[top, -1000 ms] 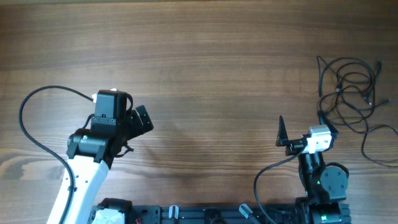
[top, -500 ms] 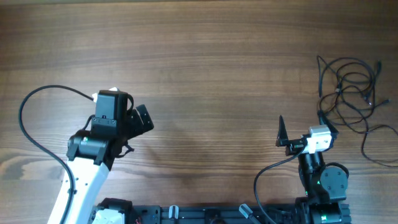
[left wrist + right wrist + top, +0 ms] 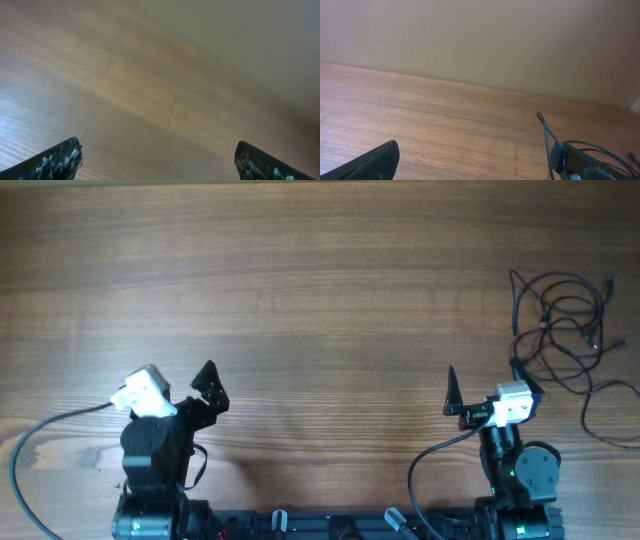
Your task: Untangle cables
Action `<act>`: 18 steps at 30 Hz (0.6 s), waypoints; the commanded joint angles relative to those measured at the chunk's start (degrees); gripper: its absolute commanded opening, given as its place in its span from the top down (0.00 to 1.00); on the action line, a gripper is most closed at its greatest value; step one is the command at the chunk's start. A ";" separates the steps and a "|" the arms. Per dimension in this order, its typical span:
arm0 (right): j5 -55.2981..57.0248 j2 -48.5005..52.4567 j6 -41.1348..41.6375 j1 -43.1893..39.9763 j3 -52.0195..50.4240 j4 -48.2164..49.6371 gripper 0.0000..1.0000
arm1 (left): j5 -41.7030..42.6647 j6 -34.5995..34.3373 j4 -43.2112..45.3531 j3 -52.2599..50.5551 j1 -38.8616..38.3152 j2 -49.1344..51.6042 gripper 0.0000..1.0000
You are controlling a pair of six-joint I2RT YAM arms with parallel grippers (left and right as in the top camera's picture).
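Observation:
The cables (image 3: 563,330) are thin black wires lying in loose tangled loops at the far right of the wooden table (image 3: 330,290). One strand trails toward the right edge. My right gripper (image 3: 488,386) is open and empty, just left of the tangle and near the front edge. In the right wrist view (image 3: 475,162) a thin wire (image 3: 543,131) rises beside the right finger. My left gripper (image 3: 178,392) is open and empty at the front left, far from the cables. The left wrist view (image 3: 157,161) shows only blurred wood between its fingers.
Both arm bases stand at the table's front edge (image 3: 330,525). A thicker black arm cable (image 3: 30,445) loops at the front left, and another curves beside the right base (image 3: 425,465). A pale wall (image 3: 485,40) stands beyond the table's far edge.
My left arm has pulled back toward the front edge and folded down over its base, with its gripper now higher and further left. The right arm and the cables have not moved.

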 commanded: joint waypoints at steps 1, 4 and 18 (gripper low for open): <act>-0.55 -0.52 -0.55 0.11 -0.04 0.17 0.00 | 2.01 1.11 5.53 -5.53 2.01 -7.72 0.00; -0.55 -0.52 -0.52 0.11 -0.04 0.17 0.00 | 1.97 1.14 11.69 -8.85 2.69 -13.05 0.00; -0.55 -0.52 -0.52 0.11 -0.04 0.17 0.00 | 7.76 16.65 27.52 -16.98 2.71 -17.73 0.00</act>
